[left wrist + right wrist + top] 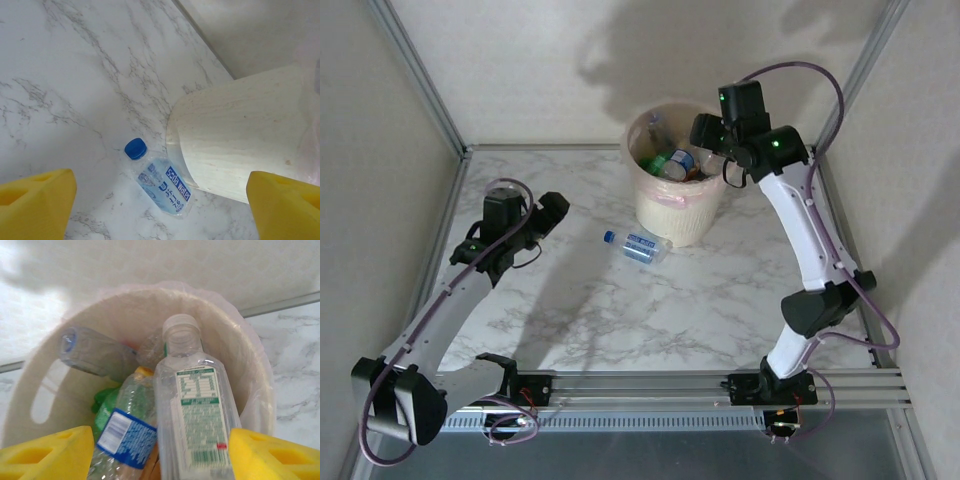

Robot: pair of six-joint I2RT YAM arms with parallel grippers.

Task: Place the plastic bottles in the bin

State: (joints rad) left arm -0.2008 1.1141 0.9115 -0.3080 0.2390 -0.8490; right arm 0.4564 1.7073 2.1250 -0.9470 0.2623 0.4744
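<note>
Yellow pads (pixel 45 455) of the right gripper (pixel 160 452) stand apart above the round, pale beige wastebasket (pixel 45 390) with its thin pinkish liner. Between them lies a clear plastic bottle with a green label (pixel 200 410), resting on a heap of other bottles, among them a crumpled one with a blue label (pixel 125 435). A gap shows between one pad and the green-labelled bottle, so I judge it lies loose, not gripped.

One small clear bottle with a blue cap and blue label (pixel 642 246) lies on its side on the white marble-patterned table (pixel 740 300), just beside the foot of the wastebasket. Near it hovers the left gripper (pixel 552 212), jaws wide and empty.

The step in hand looks like a drop into the wastebasket, with the task nearly done — one bottle is left on the table. The next move calls for the left gripper to descend across that bottle's body, close on it and lift it above the rim — keeping clear of the right arm there.
</note>
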